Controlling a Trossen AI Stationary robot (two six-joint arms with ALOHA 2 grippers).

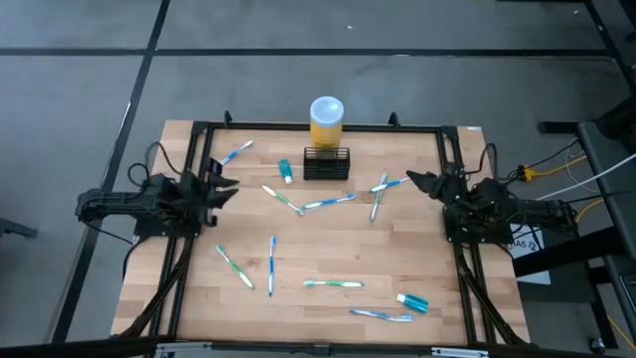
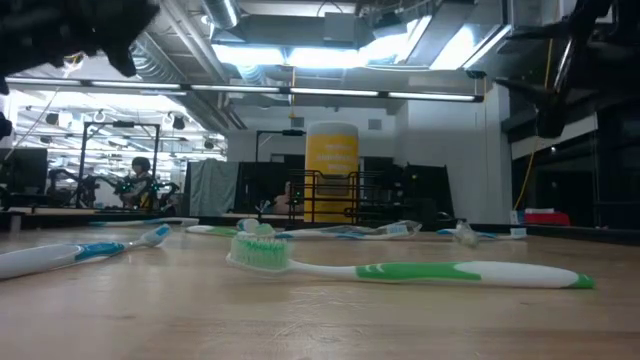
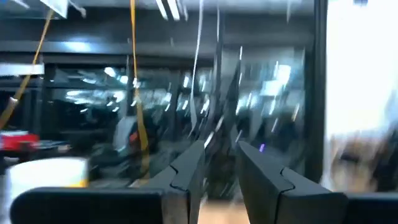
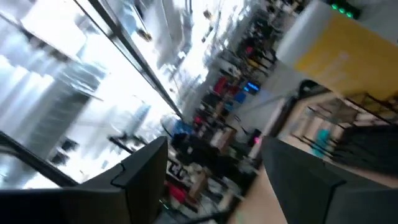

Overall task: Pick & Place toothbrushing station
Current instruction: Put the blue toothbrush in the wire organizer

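A: Toothbrushing station [image 1: 326, 163] vs the grippers?
B: Left gripper [image 1: 225, 187] is empty with a narrow gap, right gripper [image 1: 417, 181] spread wide. Station's between them at the counter [image 1: 328, 261] back edge, touching the yellow cylinder [image 1: 326, 122].

Left gripper [image 3: 221, 165] at frame bottom, two dark fingers [image 3: 186, 171] rising side by side, narrow gap between them, nothing visible in gap. Dark housing bar [image 3: 87, 205] across lower corner. Sliver of pale wooden table [image 3: 217, 210] between finger bases. White-topped yellow cylinder [image 3: 50, 174] just beyond bar, partly hidden. Yellow cable [image 3: 135, 74] hangs down in front of blurred room. Red object [image 3: 15, 140] at far edge, identity unclear. Bright white area fills opposite side.
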